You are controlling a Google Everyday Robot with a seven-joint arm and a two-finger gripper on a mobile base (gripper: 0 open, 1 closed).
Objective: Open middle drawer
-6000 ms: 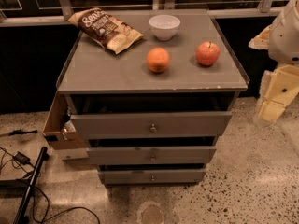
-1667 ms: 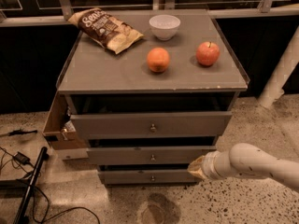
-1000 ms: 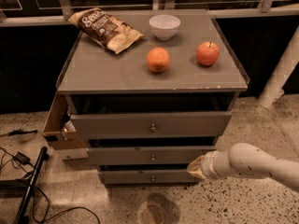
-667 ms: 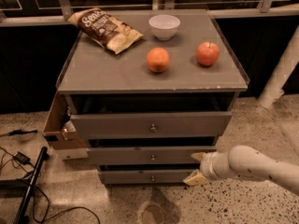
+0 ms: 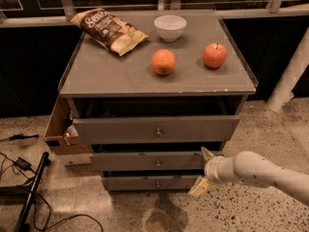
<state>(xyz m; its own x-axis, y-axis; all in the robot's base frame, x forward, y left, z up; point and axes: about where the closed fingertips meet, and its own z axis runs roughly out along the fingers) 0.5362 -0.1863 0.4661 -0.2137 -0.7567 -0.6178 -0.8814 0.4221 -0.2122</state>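
The grey cabinet has three stacked drawers. The middle drawer (image 5: 140, 161) is the second grey front, with a small round metal knob (image 5: 158, 163) at its centre, and it sticks out a little less than the top drawer (image 5: 154, 129). The bottom drawer (image 5: 145, 182) is the narrowest. My gripper (image 5: 203, 170) comes in from the right on a white arm, at the right end of the middle and bottom drawer fronts, well right of the knob. Its two pale fingers (image 5: 199, 187) are spread apart, one up and one down. It holds nothing.
On the cabinet top (image 5: 96, 74) lie a chip bag (image 5: 108, 29), a white bowl (image 5: 170, 27), an orange (image 5: 163, 62) and a red apple (image 5: 215, 55). A cardboard box (image 5: 60, 129) stands at the cabinet's left side. Cables and a black pole (image 5: 29, 192) lie on the floor at left. A white post (image 5: 289, 71) stands at right.
The arm has come down from the upper right to the right end of the lower drawers. In the last second the fingers have stayed apart. The drawers have not moved.
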